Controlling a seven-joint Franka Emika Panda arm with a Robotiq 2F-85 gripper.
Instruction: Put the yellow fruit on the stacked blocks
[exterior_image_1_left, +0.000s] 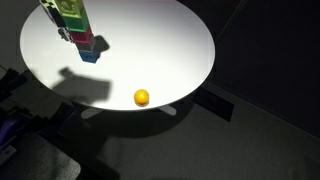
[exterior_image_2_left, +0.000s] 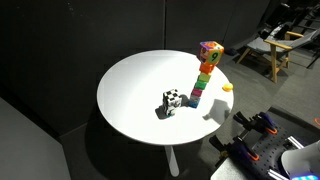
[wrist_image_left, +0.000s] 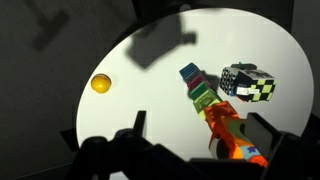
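The yellow fruit (wrist_image_left: 100, 84) lies alone on the white round table, near its edge; it also shows in both exterior views (exterior_image_1_left: 142, 97) (exterior_image_2_left: 227, 87). The stacked blocks (exterior_image_2_left: 205, 72) form a tall tower with an orange top, green ones below, then pink and blue at the base (exterior_image_1_left: 80, 30). In the wrist view the tower (wrist_image_left: 215, 115) rises toward the camera between my fingers. My gripper (wrist_image_left: 199, 116) hangs open higher than the tower, off to its side, and holds nothing. The fruit is well off to the side of it. One exterior view shows the gripper.
A black-and-white checkered cube (wrist_image_left: 248, 84) sits beside the tower's base, seen also in an exterior view (exterior_image_2_left: 172, 102). The table edge (exterior_image_1_left: 205, 70) drops to a dark floor. Robot hardware (exterior_image_2_left: 262, 140) stands by the table, and a wooden chair (exterior_image_2_left: 270, 55) is behind.
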